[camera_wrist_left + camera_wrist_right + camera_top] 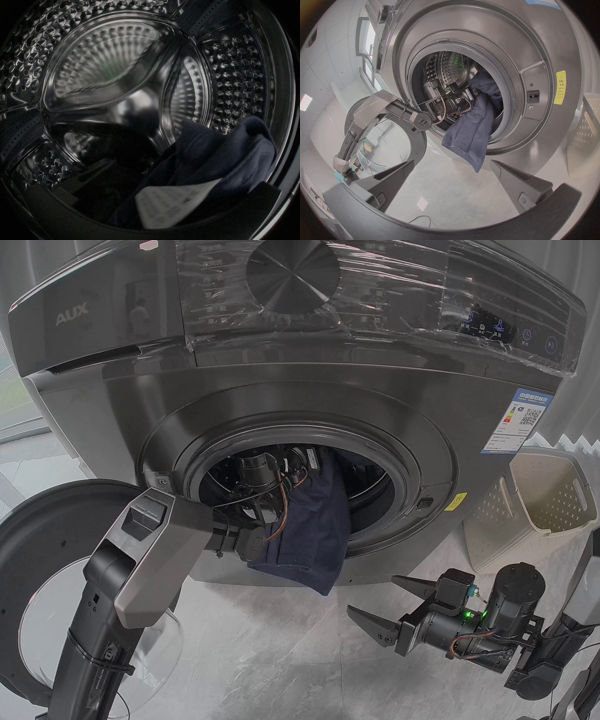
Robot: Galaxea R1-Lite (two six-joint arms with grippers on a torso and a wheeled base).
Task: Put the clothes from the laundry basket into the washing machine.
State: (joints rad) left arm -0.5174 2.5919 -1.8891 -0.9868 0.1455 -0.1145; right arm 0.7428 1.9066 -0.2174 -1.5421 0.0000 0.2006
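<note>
A navy garment [312, 521] hangs over the lower rim of the washing machine's [375, 402] round opening, part in the drum, part dangling outside toward the floor. My left gripper [300, 462] is inside the drum, just left of the garment's upper end. In the left wrist view its fingers are out of sight, though open, with the garment [218, 150] and its white label bunched at the lower right. My right gripper [372, 594] hovers open above the floor, below and right of the opening, holding nothing. The beige laundry basket [537, 509] stands right of the machine.
The machine's door [50, 540] is swung fully open at the left, and my left arm passes above it. Grey tiled floor [275, 652] lies free before the machine. The basket's visible inner wall is bare.
</note>
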